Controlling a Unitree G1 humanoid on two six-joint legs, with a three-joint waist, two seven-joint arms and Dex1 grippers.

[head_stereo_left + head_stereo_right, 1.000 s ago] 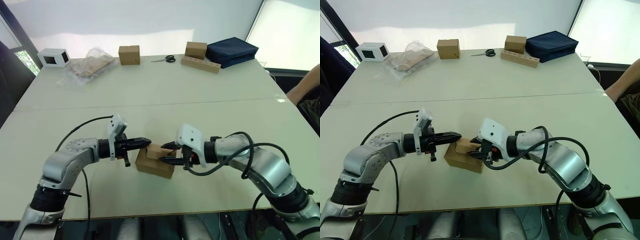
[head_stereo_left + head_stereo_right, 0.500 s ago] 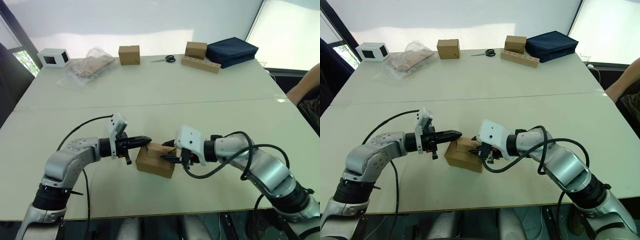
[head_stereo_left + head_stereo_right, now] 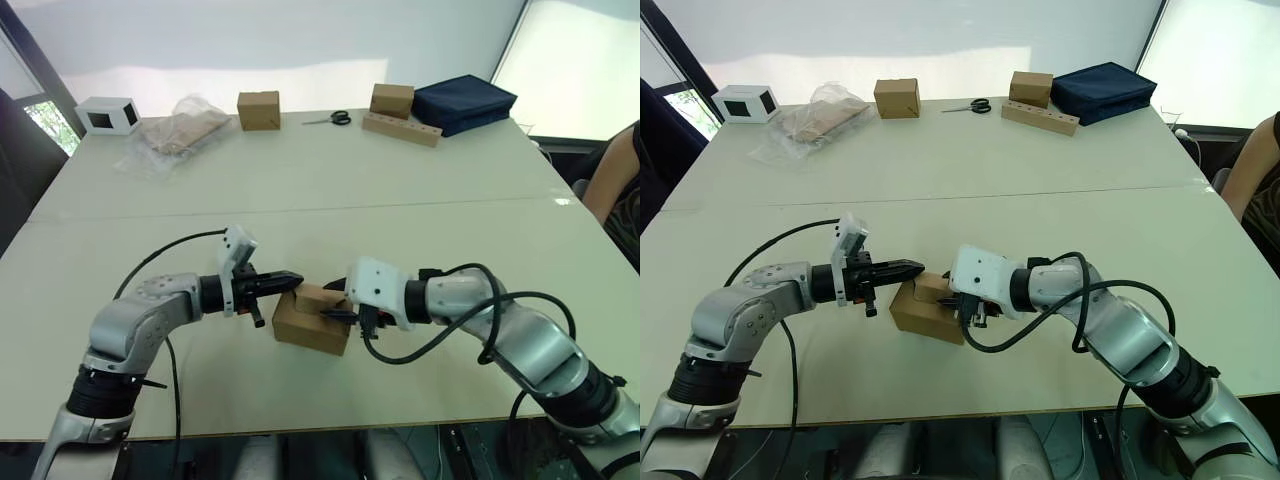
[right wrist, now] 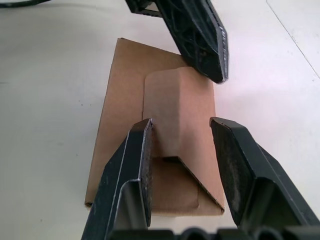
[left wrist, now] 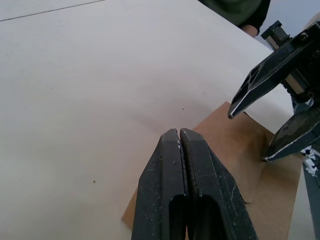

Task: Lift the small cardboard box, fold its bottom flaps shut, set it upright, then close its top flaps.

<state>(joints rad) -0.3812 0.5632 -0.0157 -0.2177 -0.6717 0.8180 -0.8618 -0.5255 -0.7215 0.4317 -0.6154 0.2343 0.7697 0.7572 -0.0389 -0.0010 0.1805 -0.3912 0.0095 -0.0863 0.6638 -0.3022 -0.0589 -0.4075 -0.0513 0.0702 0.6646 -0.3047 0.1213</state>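
small cardboard box point(image 3: 311, 322) on near bench point(image 3: 330, 200), between both arms | right pincer point(image 4: 182, 131) spread, straddling raised flap point(image 4: 172, 107) | left pincer point(image 5: 179, 134) pressed together, tip at box's far top edge, contact unclear | tip: left steadies while right presses flap flat before lifting
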